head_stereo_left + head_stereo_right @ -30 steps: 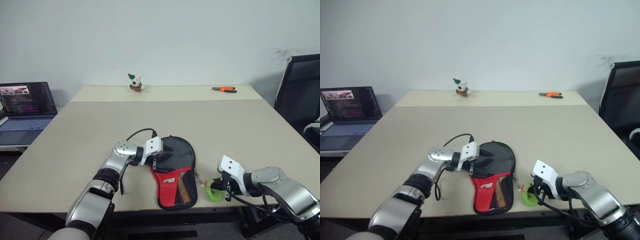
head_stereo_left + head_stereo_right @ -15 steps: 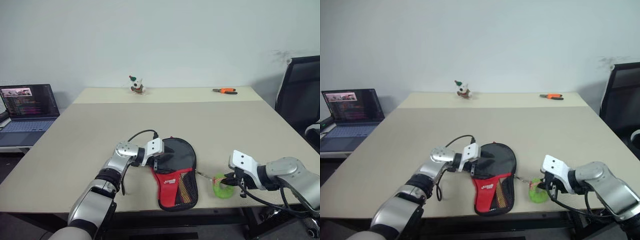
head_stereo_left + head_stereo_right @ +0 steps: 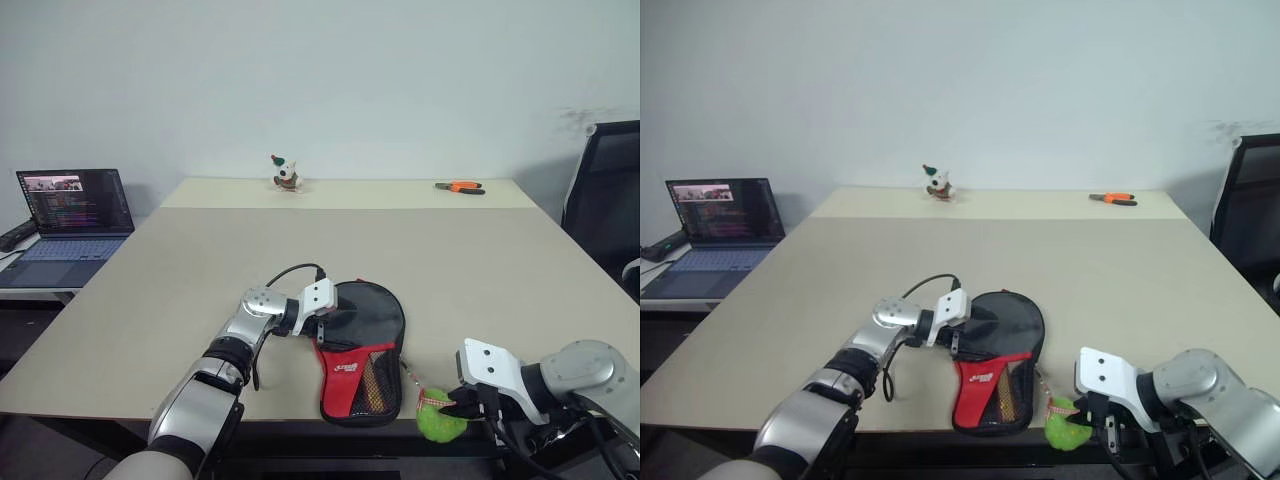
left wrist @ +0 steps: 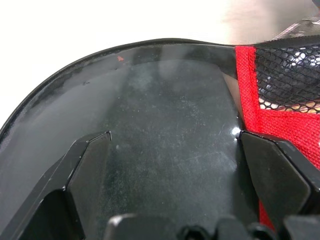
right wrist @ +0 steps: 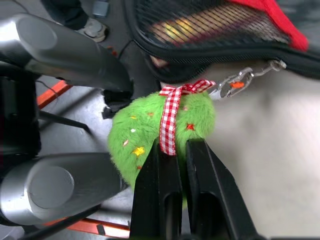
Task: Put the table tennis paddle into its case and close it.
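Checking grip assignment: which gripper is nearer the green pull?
Right. The right gripper is shut on the green pull at the table's near edge; the left gripper rests open on the case, farther away.

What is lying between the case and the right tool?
A fluffy green pull clipped to the case, pinched by the right tool, seen from the left eye view.

You see silver-grey metallic arm shells with black joint bands, a white wrist block with two small dark screws on each arm, a black cable looping over the left arm (image 3: 235, 345), and matte black angular fingers (image 4: 87, 170).
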Controlling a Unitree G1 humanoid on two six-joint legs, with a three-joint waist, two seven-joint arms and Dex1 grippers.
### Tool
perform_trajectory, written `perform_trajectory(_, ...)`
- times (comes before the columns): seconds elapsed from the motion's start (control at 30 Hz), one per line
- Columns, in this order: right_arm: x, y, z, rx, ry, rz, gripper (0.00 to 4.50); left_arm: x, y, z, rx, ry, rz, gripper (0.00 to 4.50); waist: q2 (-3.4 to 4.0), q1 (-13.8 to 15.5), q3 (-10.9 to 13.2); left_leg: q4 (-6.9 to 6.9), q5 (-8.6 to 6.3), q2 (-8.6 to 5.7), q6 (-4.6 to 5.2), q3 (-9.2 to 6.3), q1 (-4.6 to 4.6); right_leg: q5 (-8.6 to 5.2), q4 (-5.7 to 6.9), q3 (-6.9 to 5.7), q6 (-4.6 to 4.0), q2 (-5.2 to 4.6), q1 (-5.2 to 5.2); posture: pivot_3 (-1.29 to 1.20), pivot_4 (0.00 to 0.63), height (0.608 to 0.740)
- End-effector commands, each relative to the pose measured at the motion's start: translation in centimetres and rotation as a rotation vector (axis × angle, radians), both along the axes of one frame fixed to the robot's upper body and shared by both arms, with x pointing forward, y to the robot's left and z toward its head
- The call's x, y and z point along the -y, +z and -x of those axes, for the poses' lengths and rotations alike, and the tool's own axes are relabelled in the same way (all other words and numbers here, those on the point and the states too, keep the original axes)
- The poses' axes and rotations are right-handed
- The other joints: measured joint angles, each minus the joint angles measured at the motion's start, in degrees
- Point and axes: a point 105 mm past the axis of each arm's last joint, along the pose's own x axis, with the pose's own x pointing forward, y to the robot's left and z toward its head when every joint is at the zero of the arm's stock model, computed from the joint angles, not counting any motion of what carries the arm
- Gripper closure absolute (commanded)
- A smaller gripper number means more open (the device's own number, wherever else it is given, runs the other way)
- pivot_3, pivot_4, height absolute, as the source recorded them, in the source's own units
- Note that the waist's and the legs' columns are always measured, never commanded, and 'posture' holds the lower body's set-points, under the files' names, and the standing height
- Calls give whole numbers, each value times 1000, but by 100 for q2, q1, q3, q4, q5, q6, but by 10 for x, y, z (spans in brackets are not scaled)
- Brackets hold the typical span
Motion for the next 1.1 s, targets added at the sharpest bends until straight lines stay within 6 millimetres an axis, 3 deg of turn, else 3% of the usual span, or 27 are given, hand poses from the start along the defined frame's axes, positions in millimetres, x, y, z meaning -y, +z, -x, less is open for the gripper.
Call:
perform_trajectory(0.03, -14, -2, 17, -43, 103, -16, 4488, -8, -43, 15, -115, -11, -145, 0, 0, 2, 0, 0, 0, 0, 0, 0, 0, 0, 0, 0, 0, 0, 0, 0, 150, 740)
perform_trajectory(0.37, -17, 3, 39, -116, 179, -8, 4488, -1, -43, 13, -105, -4, -148, 0, -2, 23, -6, 3, 0, -5, 0, -6, 20, -1, 0, -4, 2, -5, 24, 0, 150, 740)
perform_trajectory(0.63, -31, 0, 69, -189, 232, -47, 4488, 7, -39, 7, -79, 17, -147, 0, -6, 47, -8, 2, 0, -28, 0, -12, 30, -12, -6, -10, 21, -31, 42, 0, 150, 740)
perform_trajectory(0.97, -60, 2, 74, -185, 251, -132, 4488, 21, -30, -3, -46, 43, -142, 0, -14, 41, -8, 1, 0, -37, 0, -17, 26, -18, -12, -13, 32, -44, 44, 0, 150, 740)
perform_trajectory(1.1, -62, 1, 78, -189, 255, -132, 4488, 23, -30, -3, -36, 45, -149, 0, -14, 41, -8, 0, 0, -38, 0, -23, 20, -18, -16, -16, 32, -44, 41, 0, 150, 740)
